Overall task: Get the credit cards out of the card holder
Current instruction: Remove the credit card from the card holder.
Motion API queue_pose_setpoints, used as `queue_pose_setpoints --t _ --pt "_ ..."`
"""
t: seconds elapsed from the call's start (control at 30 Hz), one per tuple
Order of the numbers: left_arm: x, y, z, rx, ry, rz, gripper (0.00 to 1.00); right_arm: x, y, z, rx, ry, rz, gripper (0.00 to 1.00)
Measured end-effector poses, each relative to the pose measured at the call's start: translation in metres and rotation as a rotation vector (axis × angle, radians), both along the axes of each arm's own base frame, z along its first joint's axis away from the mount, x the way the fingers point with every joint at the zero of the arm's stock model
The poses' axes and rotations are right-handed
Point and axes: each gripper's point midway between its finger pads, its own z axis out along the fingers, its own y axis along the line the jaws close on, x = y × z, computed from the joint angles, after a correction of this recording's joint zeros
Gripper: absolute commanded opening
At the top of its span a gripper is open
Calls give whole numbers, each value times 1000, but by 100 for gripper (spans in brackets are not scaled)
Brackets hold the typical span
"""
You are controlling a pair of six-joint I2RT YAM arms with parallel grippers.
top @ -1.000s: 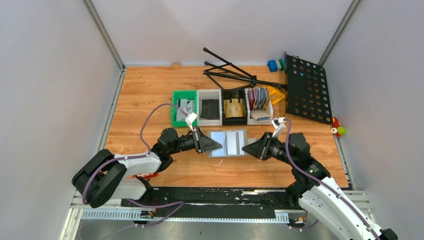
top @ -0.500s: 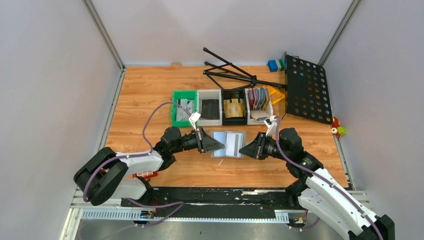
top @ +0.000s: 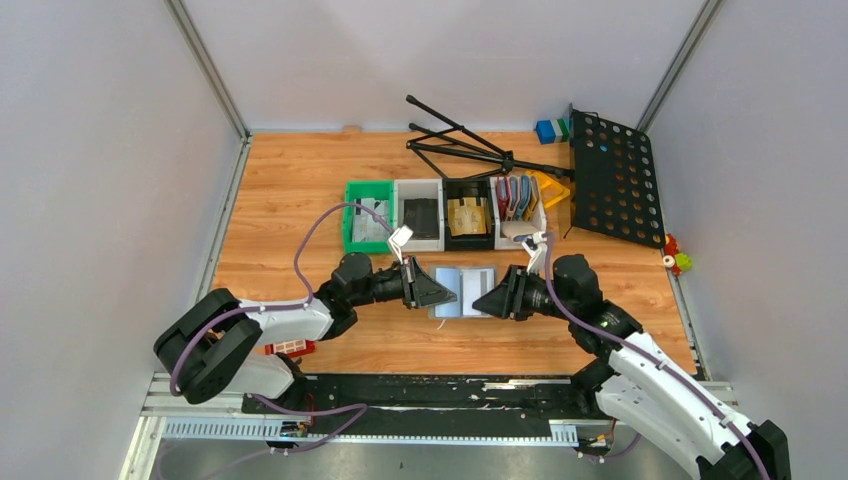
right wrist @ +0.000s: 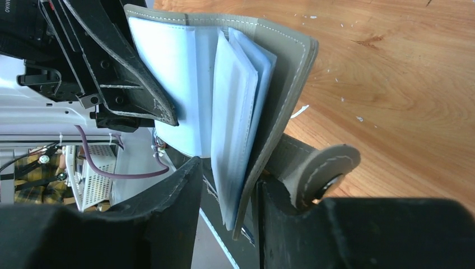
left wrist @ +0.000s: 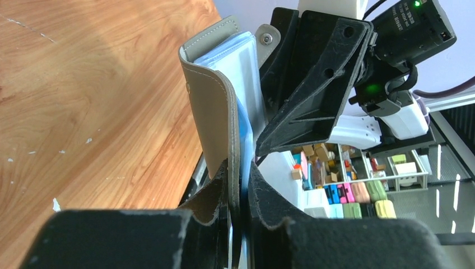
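Grey card holder (top: pixel 470 281) pinched in left hand (left wrist: pixel 238 185), wrist views show fanned pockets (right wrist: pixel 232 112)

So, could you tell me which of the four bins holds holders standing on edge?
The rightmost bin, white, beside the black perforated panel; only there do red and blue holders stand upright.

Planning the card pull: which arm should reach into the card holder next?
Likely right: left fingers pinch a flap of the card holder, anchoring it; right fingers straddle its pockets loosely, free to regrip.
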Motion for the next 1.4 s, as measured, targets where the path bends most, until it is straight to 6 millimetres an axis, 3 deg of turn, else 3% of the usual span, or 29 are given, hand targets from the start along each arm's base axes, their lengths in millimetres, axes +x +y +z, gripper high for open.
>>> queue_pose_setpoints --t 0.23,0.43,0.5,0.63,0.73,0.9,1.03,1.1,1.2,1.33,1.4 --pt "1 0 -9 46 -4 -1 17 -2 -1 8 12 -28 4 23" --pt "-1 1 -22 99 -6 -4 18 -4 -2 14 20 -54 9 22" --pt "0 1 -24 108 -11 -3 17 -4 -2 12 15 -53 12 17" --pt "3 -1 -36 139 -12 -7 16 0 -1 -3 -27 -16 16 12" --pt "3 -2 -62 212 13 1 16 3 -1 -31 -92 64 10 13" --pt "3 -5 -97 365 22 10 16 -1 -1 -63 -163 132 16 22" --pt "9 -5 -116 449 11 22 15 -2 2 -68 -173 124 29 40" --pt "10 -4 -131 498 21 22 14 -2 4 -69 -171 115 34 43" --pt "9 -1 -147 537 43 18 14 -1 5 -70 -166 98 36 40" --pt "8 -2 -147 537 33 18 14 0 3 -77 -182 90 29 23" --pt "8 -3 -147 538 28 15 14 1 3 -83 -195 99 28 20"
